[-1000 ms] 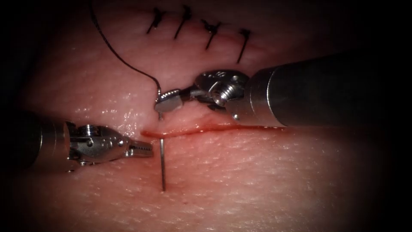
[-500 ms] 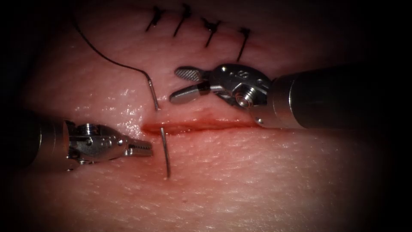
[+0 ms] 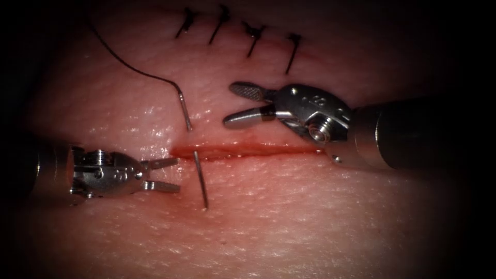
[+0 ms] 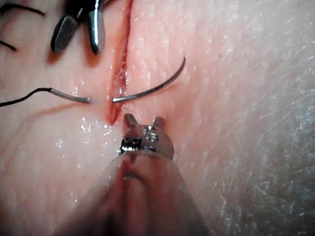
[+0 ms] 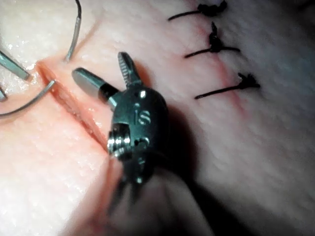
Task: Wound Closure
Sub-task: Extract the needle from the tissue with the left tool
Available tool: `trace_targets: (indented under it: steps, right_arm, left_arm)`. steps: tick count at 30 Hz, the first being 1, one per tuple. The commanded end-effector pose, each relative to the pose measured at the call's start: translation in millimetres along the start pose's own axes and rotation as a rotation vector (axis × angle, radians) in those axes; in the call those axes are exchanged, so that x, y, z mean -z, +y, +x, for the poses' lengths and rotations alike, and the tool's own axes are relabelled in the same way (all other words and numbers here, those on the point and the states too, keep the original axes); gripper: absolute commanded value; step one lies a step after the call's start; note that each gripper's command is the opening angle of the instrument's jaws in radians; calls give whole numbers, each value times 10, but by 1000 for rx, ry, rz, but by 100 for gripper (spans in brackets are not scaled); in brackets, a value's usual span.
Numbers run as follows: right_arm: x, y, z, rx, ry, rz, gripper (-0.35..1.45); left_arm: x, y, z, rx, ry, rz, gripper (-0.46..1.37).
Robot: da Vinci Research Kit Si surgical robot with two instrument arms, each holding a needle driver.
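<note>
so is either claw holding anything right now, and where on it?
Nothing is held. The left claw and right claw are both open. The needle sits in the tissue across the cut, with the thread on its tail.

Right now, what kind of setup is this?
Likely a bench suturing practice rig: tissue with an open cut, finished stitches above it, and a needle lodged across the cut. Left hand and right hand both open, holding nothing.
</note>
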Motion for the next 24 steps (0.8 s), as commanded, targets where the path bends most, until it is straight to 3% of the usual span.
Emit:
trace_targets:
  steps: [1, 3, 5, 8, 11, 17, 24]
  right_arm:
    - [0, 0, 0, 1, -1, 5, 96]
    - [0, -1, -1, 2, -1, 6, 96]
    - [0, -1, -2, 3, -1, 6, 96]
    - [0, -1, -3, 5, 0, 4, 95]
    - [0, -2, -5, 8, 1, 1, 95]
    - [6, -3, -10, 9, 3, -11, 95]
    - [13, -1, -12, 6, 6, -33, 92]
  left_arm:
    - [-2, 4, -3, -13, 23, 23, 51]
    - [-2, 13, -4, -10, 69, 12, 71]
    - [-3, 18, -4, -13, 109, -17, 77]
    - [-4, 20, 0, -11, 142, -9, 77]
    - [-8, 18, 7, -7, 180, 7, 91]
    - [-18, 20, 17, -18, 187, 2, 102]
    - [-25, 22, 33, -15, 214, 9, 100]
